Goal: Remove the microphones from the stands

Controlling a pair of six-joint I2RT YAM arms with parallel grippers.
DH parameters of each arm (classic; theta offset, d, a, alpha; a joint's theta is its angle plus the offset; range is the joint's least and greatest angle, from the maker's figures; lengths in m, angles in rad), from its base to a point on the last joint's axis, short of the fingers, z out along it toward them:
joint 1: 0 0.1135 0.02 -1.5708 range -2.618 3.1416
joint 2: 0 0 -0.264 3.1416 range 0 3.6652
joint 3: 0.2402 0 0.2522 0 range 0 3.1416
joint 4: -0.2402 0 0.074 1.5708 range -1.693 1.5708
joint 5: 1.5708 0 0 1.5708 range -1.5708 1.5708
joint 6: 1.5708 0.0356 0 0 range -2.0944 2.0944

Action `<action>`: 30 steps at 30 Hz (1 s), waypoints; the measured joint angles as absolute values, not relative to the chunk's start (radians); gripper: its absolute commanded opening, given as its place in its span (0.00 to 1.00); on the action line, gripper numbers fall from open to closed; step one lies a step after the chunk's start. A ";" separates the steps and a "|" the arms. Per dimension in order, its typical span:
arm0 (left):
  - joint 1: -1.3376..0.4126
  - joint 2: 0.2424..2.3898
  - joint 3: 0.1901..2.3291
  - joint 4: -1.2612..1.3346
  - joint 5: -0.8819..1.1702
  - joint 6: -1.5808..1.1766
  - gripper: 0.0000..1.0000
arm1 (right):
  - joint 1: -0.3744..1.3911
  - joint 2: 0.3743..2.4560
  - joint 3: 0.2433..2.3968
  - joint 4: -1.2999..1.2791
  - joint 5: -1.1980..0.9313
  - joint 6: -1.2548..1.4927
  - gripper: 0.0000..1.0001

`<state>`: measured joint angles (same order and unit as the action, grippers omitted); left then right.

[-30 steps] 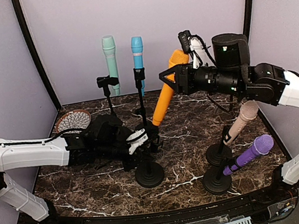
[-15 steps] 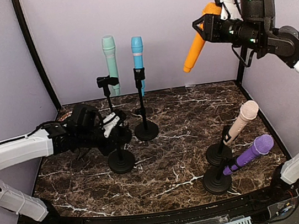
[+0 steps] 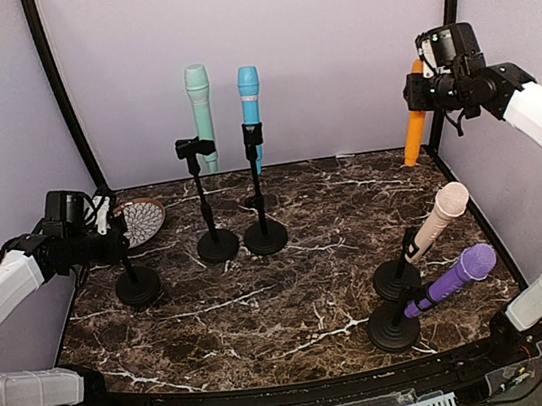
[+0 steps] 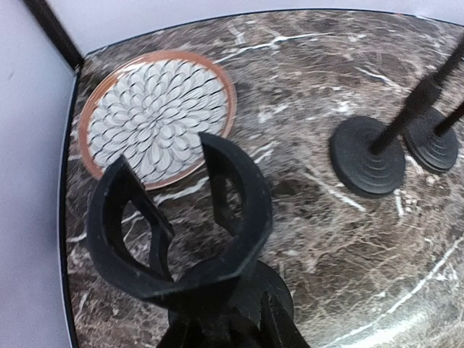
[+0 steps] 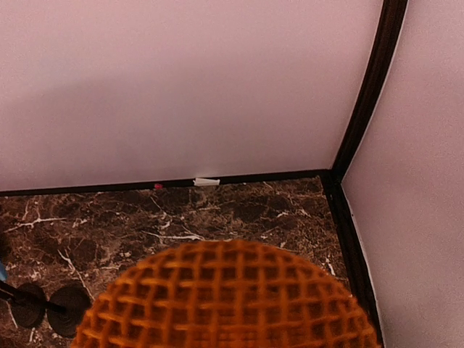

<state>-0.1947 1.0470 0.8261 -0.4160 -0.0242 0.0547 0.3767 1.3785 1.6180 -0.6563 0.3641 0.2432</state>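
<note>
My right gripper (image 3: 427,90) is shut on the orange microphone (image 3: 412,139), which hangs upright in the air by the back right corner, free of any stand. In the right wrist view its orange mesh head (image 5: 225,297) fills the bottom and hides the fingers. My left gripper (image 3: 108,244) is shut on the post of the empty black stand (image 3: 138,286), which rests on the table at the left. In the left wrist view the stand's empty clip (image 4: 239,210) stands over its round base (image 4: 297,304).
A patterned plate (image 3: 138,220) lies at the back left, also in the left wrist view (image 4: 156,116). Mint (image 3: 199,107) and blue (image 3: 250,100) microphones stand on stands at the back middle. Beige (image 3: 440,220) and purple (image 3: 460,277) microphones lean on stands at the front right.
My right arm swung the orange microphone to the back right corner, where it now hangs upright. My left arm drew the empty stand left, next to the plate.
</note>
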 measured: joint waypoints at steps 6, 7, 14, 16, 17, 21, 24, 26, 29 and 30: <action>-0.062 1.095 0.816 -0.457 -0.090 -0.009 0.00 | 0.353 1.408 1.549 -0.746 0.385 0.264 0.17; -0.055 1.102 0.816 -0.461 -0.095 -0.015 0.00 | 0.353 1.407 1.535 -0.752 0.388 0.268 0.17; 0.023 1.145 0.842 -0.460 -0.091 -0.053 0.00 | 0.353 1.458 1.499 -0.832 0.443 0.289 0.17; 0.060 1.154 0.845 -0.458 -0.096 -0.060 0.00 | 0.352 1.481 1.486 -0.838 0.450 0.290 0.17; 0.075 1.156 0.845 -0.458 -0.097 -0.063 0.00 | 0.351 1.490 1.475 -0.840 0.450 0.290 0.17; 0.107 1.169 0.857 -0.456 -0.096 -0.066 0.00 | 0.339 1.516 1.441 -0.843 0.426 0.289 0.17; 0.120 1.193 0.878 -0.453 -0.096 -0.068 0.00 | 0.319 1.548 1.438 -0.844 0.386 0.281 0.17; 0.133 1.217 0.895 -0.444 -0.094 -0.069 0.00 | 0.298 1.584 1.438 -0.842 0.349 0.268 0.17; 0.167 1.256 0.915 -0.422 -0.091 -0.073 0.00 | 0.258 1.660 1.438 -0.842 0.300 0.247 0.17; 0.175 1.265 0.918 -0.413 -0.090 -0.074 0.00 | 0.251 1.683 1.438 -0.842 0.287 0.242 0.17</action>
